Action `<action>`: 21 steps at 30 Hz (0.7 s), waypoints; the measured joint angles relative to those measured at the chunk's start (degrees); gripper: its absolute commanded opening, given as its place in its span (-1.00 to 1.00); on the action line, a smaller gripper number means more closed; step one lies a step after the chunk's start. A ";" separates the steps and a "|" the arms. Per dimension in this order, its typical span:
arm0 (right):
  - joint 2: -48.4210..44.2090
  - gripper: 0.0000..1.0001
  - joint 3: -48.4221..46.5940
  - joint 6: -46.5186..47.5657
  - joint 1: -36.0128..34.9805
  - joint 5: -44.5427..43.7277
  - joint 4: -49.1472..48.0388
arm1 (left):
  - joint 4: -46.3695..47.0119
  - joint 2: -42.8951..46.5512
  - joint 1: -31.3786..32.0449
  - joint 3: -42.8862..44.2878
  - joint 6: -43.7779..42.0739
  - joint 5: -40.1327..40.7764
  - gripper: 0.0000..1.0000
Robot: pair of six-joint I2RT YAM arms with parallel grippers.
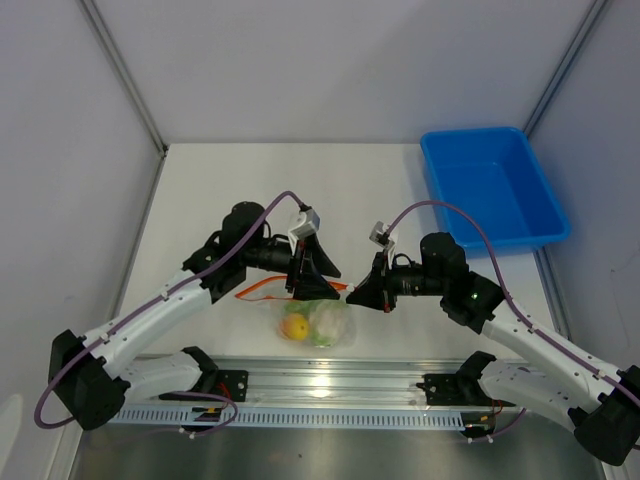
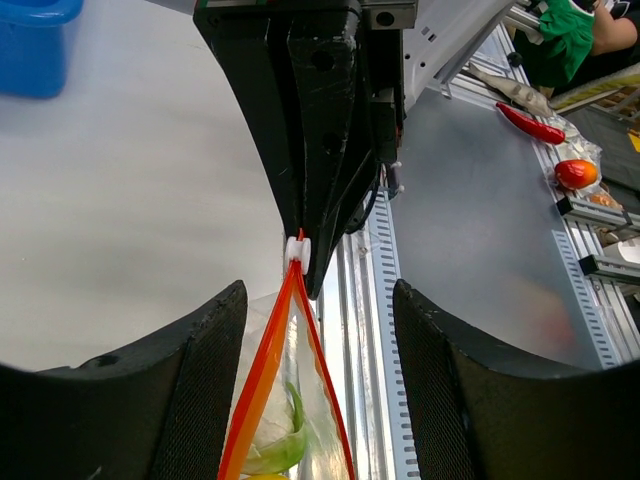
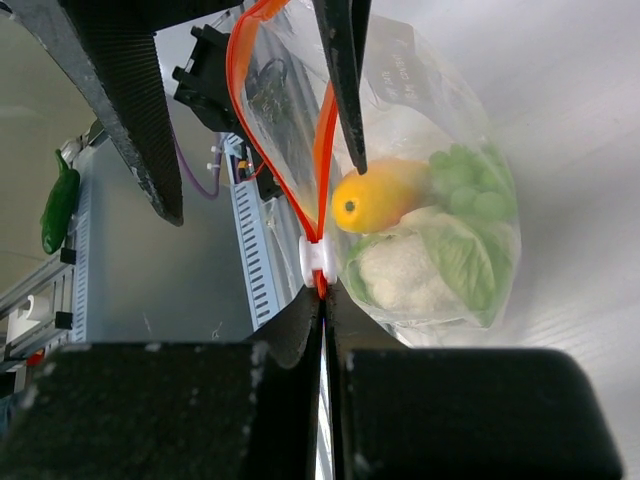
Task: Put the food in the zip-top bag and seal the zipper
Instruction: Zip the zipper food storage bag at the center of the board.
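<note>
three toy foods [image 3: 420, 235] fill the crinkly clear bag [image 3: 425, 85]; right gripper [image 3: 322, 300] clamps its orange-red zipper [image 3: 324, 150], left gripper [image 2: 318, 300] spread astride it.

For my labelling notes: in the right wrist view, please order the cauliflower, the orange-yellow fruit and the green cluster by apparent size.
1. cauliflower with leaves.
2. orange-yellow fruit and green cluster: about alike, not ranked.

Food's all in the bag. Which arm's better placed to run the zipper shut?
Right, probably: the right tool is shut on the zipper at the white slider. The left tool is open astride the mouth of the bag, gripping nothing.
</note>
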State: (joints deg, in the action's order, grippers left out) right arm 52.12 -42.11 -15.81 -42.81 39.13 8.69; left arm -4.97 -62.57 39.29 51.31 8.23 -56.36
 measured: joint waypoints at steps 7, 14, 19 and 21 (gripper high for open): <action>0.20 -1.00 0.00 0.00 -0.48 0.39 -0.07 | 0.15 -1.51 0.44 0.00 0.81 0.22 0.40; 0.87 -1.00 0.00 0.00 -1.01 0.42 -0.44 | 1.22 -2.71 0.96 0.00 1.55 0.66 0.44; 0.87 -1.00 0.00 0.00 -1.14 0.42 -0.50 | 1.66 -3.02 1.29 0.00 2.36 0.70 0.38; 0.87 -1.00 0.00 0.00 -1.25 0.42 -0.59 | 1.99 -3.02 1.49 0.00 2.38 0.72 0.30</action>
State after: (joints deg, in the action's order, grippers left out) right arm 52.99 -42.11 -15.81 -44.05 39.55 8.10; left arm -2.98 -65.58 40.77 51.31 10.61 -55.64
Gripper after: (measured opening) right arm 0.002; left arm 0.688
